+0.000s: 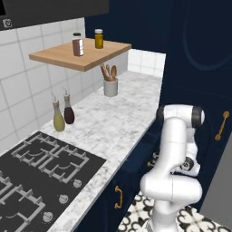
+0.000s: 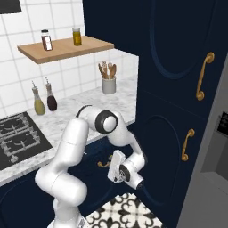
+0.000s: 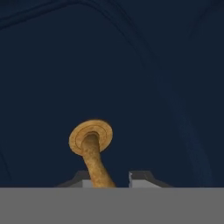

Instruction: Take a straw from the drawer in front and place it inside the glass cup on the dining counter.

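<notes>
No writing can be read on the two jars [image 1: 78, 44] on the wooden shelf [image 1: 81, 55]. In the hand view the pincer [image 3: 106, 183] stands nearly closed around the brass handle [image 3: 94, 151] of the navy drawer front [image 3: 131, 65], the handle passing between its fingertips [image 3: 142, 178]; firm contact cannot be told

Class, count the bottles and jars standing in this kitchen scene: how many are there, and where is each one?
4. Two jars stand on the wooden shelf: a brown one and a yellow one. Two bottles stand on the counter below: an olive one beside a dark one. Others may be hidden.
</notes>
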Robot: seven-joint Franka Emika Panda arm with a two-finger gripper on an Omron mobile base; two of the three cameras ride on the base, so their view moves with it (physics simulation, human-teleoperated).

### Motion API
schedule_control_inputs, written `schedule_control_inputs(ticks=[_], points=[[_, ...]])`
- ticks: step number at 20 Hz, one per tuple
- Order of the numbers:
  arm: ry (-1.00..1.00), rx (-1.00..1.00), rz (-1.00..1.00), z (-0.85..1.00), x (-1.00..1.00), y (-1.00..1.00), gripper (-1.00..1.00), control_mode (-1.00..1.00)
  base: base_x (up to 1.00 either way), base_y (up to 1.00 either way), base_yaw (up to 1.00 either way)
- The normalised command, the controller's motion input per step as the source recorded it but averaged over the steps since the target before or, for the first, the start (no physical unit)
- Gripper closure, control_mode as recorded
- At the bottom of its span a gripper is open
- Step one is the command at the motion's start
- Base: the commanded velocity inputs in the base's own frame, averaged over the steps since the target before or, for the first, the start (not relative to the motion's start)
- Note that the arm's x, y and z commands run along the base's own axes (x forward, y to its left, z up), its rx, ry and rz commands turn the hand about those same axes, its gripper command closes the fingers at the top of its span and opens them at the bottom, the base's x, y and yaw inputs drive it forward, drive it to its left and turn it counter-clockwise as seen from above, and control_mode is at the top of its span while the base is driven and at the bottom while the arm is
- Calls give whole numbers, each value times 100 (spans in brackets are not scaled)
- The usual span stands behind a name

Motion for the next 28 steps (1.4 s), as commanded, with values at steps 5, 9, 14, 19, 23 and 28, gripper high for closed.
schedule_control_inputs(ticks=[5,9,14,19,23,28], points=[[0,11,9,0,-68,-90,100,-100,0,0,0],[0,10,7,0,-64,-87,100,-100,0,0,0],[0,8,5,0,-61,-82,100,-100,0,0,0],[0,6,3,0,-49,-70,100,-100,0,0,0],[1,4,-3,0,-29,-34,100,-100,0,0,0],[13,-8,0,-21,-3,-2,-100,-100,0,0,0]])
